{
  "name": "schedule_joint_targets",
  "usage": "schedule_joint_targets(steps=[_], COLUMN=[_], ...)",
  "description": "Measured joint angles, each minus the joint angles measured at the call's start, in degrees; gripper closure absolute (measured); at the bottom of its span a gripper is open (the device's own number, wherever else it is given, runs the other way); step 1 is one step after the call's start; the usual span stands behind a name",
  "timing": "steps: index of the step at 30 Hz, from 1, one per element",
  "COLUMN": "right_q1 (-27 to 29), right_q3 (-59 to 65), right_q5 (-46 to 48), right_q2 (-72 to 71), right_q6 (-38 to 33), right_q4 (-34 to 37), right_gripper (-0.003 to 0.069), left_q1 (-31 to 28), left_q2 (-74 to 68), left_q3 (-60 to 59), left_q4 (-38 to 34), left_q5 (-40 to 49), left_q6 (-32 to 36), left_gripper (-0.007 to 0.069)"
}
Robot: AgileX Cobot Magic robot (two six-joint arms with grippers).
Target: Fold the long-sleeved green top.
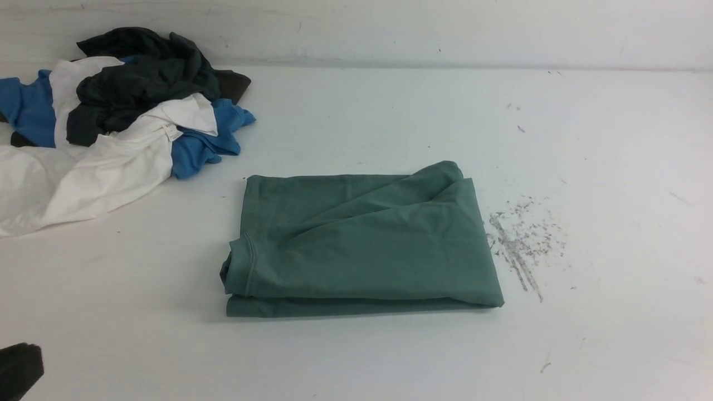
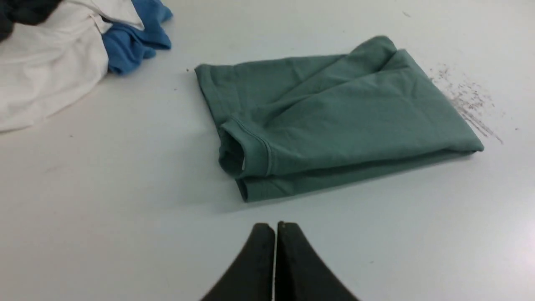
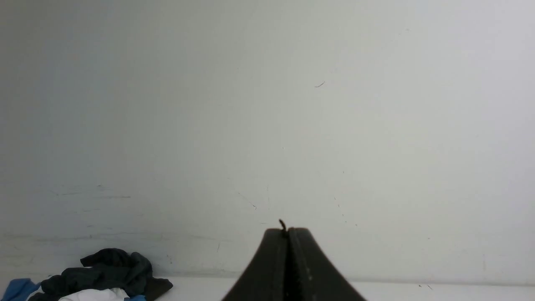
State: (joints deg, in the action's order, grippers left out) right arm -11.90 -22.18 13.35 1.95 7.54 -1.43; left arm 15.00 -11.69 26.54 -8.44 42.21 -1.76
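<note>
The green long-sleeved top (image 1: 362,245) lies folded into a flat rectangle in the middle of the white table, its ribbed collar at the left edge. It also shows in the left wrist view (image 2: 334,117). My left gripper (image 2: 276,225) is shut and empty, held above the table short of the top's near edge; a dark part of it (image 1: 19,367) shows at the front view's bottom left corner. My right gripper (image 3: 287,229) is shut with nothing in it, raised and facing the back wall; it is out of the front view.
A pile of white, blue and dark grey garments (image 1: 111,122) lies at the table's back left, seen also in the left wrist view (image 2: 62,50) and the right wrist view (image 3: 100,276). Grey scuff marks (image 1: 521,245) lie right of the top.
</note>
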Motion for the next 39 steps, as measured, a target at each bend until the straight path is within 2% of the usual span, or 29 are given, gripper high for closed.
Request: schedule_joint_targets(steps=[9,19,29,37,39], right_q1=[0.0,0.1,0.4,0.4,0.4], right_q3=[0.0,0.0,0.0,0.0,0.0], right_q5=[0.0,0.1,0.1,0.1,0.1], right_q2=[0.0,0.0,0.0,0.0,0.0], right_q6=[0.0,0.0,0.0,0.0,0.0], right_q4=[0.0,0.0,0.0,0.0,0.0], right_gripper=[0.0673,0.0673,0.0673,0.0673,0.0673], left_q1=[0.0,0.0,-0.2,-9.1,-12.3], left_q2=[8.2,8.3,8.3,8.5,9.7], left_q3=[-2.0,-2.6,-4.2,-16.0,-20.6], left_q4=[0.6,1.2,6.9,9.3,9.4], left_q5=[-11.0,-11.9,-12.5,-21.5,-23.3], left_q6=[-4.3,-3.9,-3.5,-3.2,-1.4], left_gripper=[0.0629,0.0629,0.0629,0.0629,0.0629])
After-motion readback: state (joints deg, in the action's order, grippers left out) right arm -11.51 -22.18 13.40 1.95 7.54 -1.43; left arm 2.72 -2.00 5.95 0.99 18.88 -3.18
